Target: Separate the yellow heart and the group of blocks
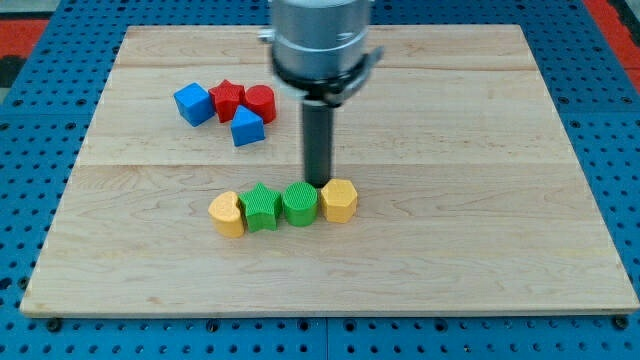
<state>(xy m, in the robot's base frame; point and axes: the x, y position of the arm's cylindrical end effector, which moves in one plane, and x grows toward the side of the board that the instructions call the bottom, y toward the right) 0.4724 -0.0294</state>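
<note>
A yellow heart [227, 214] lies at the left end of a row below the board's middle. To its right, touching in line, are a green star [261, 207], a green cylinder [299, 204] and a yellow hexagon [340, 200]. My tip [318, 183] stands just above the row, over the seam between the green cylinder and the yellow hexagon, very close to both. It is well to the right of the yellow heart.
A second cluster sits at the upper left: a blue cube [193, 103], a red star [228, 99], a red cylinder [260, 103] and a blue block [247, 127]. The wooden board [480, 250] lies on a blue pegboard.
</note>
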